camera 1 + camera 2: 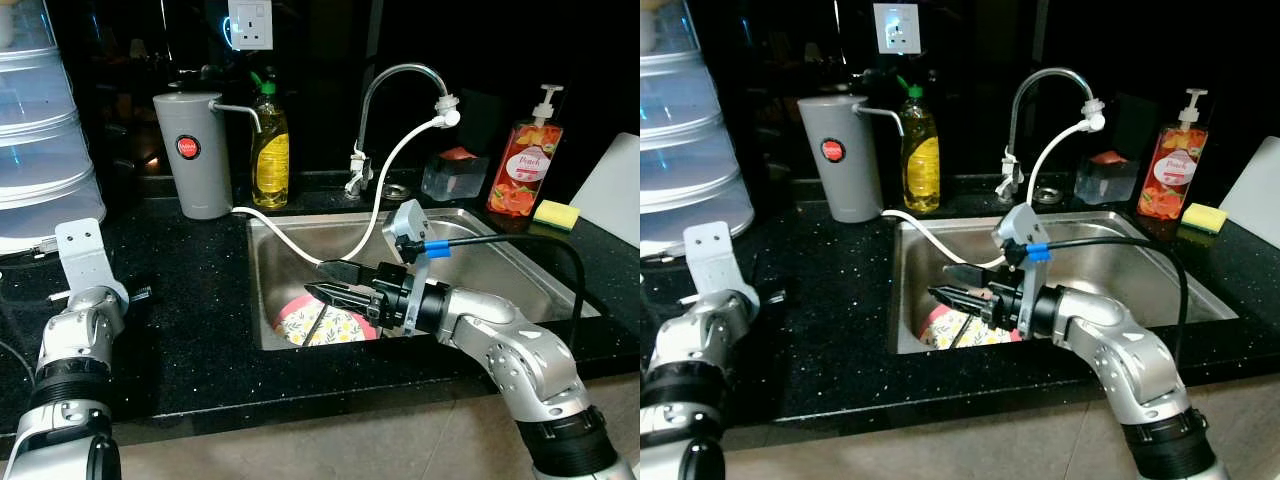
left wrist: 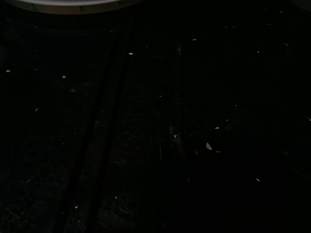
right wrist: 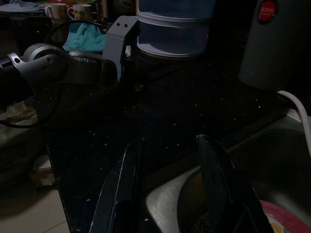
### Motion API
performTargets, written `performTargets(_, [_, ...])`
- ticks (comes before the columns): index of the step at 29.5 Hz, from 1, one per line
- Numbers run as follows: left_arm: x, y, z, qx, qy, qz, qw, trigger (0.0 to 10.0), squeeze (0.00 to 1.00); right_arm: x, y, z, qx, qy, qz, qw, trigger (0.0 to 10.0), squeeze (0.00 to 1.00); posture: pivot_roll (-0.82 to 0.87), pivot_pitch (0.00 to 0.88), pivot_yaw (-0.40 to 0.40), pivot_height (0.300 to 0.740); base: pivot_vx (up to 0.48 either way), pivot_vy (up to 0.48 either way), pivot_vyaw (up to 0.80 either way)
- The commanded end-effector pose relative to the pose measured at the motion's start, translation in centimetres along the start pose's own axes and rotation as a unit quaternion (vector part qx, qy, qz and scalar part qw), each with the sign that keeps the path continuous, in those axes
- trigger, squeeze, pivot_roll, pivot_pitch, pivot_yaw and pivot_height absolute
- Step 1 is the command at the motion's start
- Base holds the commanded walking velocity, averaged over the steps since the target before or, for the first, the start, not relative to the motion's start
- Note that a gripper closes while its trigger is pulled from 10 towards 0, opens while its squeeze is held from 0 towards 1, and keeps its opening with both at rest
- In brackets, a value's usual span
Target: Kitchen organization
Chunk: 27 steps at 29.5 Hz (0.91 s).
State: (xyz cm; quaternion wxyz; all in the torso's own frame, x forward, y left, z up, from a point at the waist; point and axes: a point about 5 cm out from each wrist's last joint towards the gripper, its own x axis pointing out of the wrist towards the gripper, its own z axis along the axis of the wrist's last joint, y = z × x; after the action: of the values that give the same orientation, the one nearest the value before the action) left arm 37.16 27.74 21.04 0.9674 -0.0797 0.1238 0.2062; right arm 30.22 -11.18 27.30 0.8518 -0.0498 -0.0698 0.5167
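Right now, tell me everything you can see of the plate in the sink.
The plate is round with a pink-red rim and a pale yellow centre bearing a leafy or floral print; the material cannot be told. It leans tilted in the near-left corner of the steel sink, partly hidden by the counter edge. A dark utensil lies across it. The right claw hovers well above it, fingers apart, not touching it.

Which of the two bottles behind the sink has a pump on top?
The red bottle right of the faucet has a white pump; the yellow bottle beside the grey dispenser has a green cap.
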Motion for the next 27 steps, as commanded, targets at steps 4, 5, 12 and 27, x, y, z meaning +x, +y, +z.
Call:
performTargets(4, [-0.1,0.0,-0.8,-0.002,0.018,0.001,1.000,10.0,1.00,-0.1,-0.2,0.2,-0.006,-0.006,-0.005,1.000,10.0,0.00,-0.03,0.028,-0.021,0.740,0.000,0.000,0.00])
performTargets(5, [0.0,0.1,-1.0,-0.006,0.022,0.003,1.000,10.0,1.00,-0.1,-0.2,0.2,-0.005,-0.006,-0.005,1.000,10.0,0.00,-0.03,0.028,-0.021,0.740,0.000,0.000,0.00])
performTargets(12, [0.1,0.3,-2.0,-0.025,0.050,0.005,0.998,6.5,0.00,0.0,-0.2,0.2,-0.005,-0.007,-0.004,1.000,10.0,0.00,-0.03,0.027,-0.021,0.740,0.000,0.000,0.00])
performTargets(27, [0.0,0.1,-1.7,-0.055,0.039,-0.011,0.998,0.0,0.00,0.0,-0.2,0.3,-0.004,-0.008,-0.004,1.000,10.0,0.00,-0.03,0.032,-0.022,0.740,0.000,0.000,0.00])
